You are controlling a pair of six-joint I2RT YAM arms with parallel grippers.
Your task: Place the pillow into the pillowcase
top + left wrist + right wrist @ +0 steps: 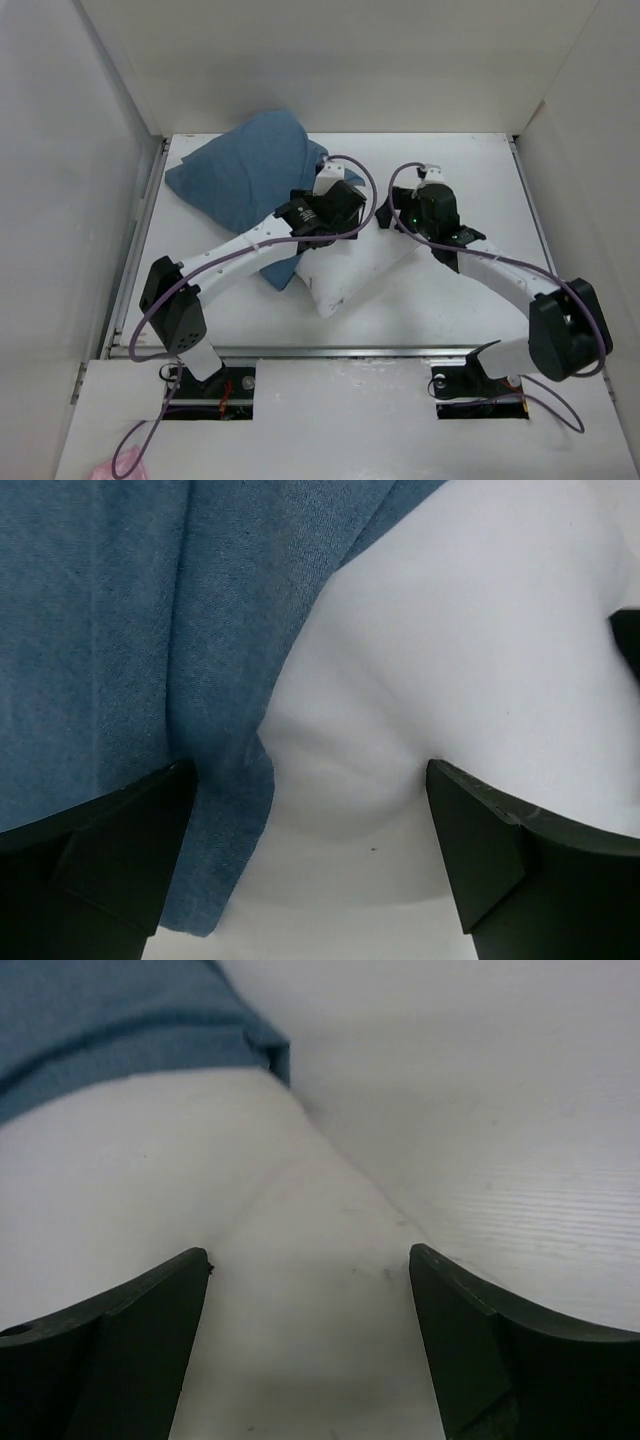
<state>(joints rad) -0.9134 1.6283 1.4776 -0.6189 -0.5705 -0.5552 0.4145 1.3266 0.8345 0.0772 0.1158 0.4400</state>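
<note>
The two arms reach forward from the near edge of the bench [470,170] and meet over its middle. Nearest to them lies the bare end of the pillow [350,265], a white corner pointing at the arm bases and resting on the bench top. Just beyond that corner the left tool [310,780] hangs over the line where blue cloth meets white stuffing. Its jaws are spread wide with nothing pinched between them, and the cloth's hem runs down between its fingers [130,830]. Beside it, the right tool [308,1260] sits over the pillow's right edge, its jaws likewise apart and holding nothing. Whether either tool touches the pillow cannot be told. Farther back and to the left, the pillowcase [245,170] covers the rest of the pillow, bulging and wrinkled, and reaches the far-left part of the bench. The pillow is thus partly inside it, with the near right end uncovered.
</note>
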